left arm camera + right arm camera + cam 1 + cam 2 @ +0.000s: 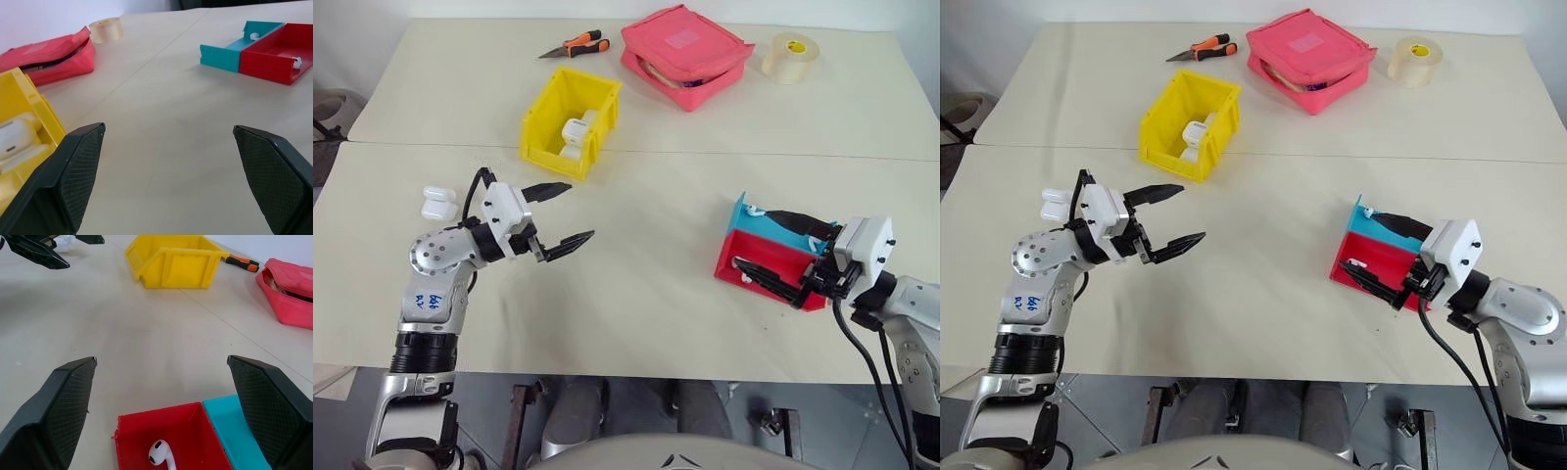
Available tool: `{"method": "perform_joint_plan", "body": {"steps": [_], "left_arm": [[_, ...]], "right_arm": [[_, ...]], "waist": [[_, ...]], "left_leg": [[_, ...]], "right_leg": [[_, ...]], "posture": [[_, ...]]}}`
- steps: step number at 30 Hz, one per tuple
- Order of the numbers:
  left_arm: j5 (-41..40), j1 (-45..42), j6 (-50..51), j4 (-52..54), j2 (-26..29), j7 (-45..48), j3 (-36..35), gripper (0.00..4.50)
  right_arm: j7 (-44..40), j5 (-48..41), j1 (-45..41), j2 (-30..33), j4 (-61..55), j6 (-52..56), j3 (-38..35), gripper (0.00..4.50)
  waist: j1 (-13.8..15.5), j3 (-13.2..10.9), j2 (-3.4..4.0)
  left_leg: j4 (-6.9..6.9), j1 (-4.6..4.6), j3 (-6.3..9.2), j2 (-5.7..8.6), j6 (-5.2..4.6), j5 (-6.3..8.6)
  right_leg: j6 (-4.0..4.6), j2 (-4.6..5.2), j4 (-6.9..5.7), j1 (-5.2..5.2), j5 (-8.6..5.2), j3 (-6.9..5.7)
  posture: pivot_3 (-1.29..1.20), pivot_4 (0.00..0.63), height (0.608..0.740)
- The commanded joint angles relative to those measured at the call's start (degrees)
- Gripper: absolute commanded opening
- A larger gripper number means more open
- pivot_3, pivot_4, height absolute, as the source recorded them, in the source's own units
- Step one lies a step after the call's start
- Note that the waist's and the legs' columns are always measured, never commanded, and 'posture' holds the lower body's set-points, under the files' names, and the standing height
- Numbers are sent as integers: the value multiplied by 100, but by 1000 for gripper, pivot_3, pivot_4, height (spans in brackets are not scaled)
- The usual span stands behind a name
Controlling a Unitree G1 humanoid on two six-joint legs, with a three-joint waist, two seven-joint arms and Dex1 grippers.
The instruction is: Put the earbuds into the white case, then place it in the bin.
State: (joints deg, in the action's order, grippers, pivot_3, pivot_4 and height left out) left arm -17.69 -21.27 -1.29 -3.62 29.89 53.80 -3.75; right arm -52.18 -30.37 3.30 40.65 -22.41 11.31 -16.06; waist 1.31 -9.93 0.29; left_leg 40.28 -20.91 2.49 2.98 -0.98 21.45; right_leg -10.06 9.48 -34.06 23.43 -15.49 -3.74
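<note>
One white earbud (161,454) lies in the red tray (766,276). Two more earbuds lie in the blue tray (751,221) beside it. My right gripper (751,238) hangs open just over these two trays, with nothing between its fingers. The yellow bin (548,116) stands at the back left with several white cases (576,131) inside. Two more white cases (438,203) lie on the table behind my left wrist; which one is the task's I cannot tell. My left gripper (580,210) is open and empty, in front of the bin.
A pink pouch (685,54), a roll of clear tape (790,57) and orange-handled pliers (578,45) lie along the back of the table. A seam (705,155) crosses the tabletop under the bin.
</note>
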Motion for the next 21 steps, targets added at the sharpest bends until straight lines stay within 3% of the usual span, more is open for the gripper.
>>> {"method": "perform_joint_plan", "body": {"steps": [1, 13, 17, 21], "left_arm": [[-101, -71, -69, 21, -35, -75, -97, 4468], [-178, 406, 147, 318, -31, -560, -490, 4468], [-94, 771, 453, 596, -79, -1257, -836, 4468], [96, 1463, 933, 1127, -317, -2559, -1515, 4468]], "right_arm": [[7, -45, -17, 11, -151, 1, -15, 4500], [-99, -80, -238, -5, -160, 31, 184, 4500], [-210, -115, -521, -160, -141, -96, 433, 4500], [-355, -344, -1062, -604, -197, -244, 867, 4500]], "waist": [[-1, 0, 0], [-16, 0, 0], [-26, 0, 0], [-60, 0, 0]], "left_leg": [[0, 0, 0, 0, 0, 0], [-1, 0, 1, -1, 0, 0], [-5, 3, 2, -3, 1, 0], [-6, 8, 2, -5, 3, 1]], "right_leg": [[0, 0, 0, 0, 0, 0], [0, 0, 1, 1, 0, 0], [0, 0, 0, 1, 0, 1], [0, 0, 2, 0, 0, 7]], "posture": [[0, 150, 740], [0, 150, 740], [0, 150, 740], [0, 150, 740]]}}
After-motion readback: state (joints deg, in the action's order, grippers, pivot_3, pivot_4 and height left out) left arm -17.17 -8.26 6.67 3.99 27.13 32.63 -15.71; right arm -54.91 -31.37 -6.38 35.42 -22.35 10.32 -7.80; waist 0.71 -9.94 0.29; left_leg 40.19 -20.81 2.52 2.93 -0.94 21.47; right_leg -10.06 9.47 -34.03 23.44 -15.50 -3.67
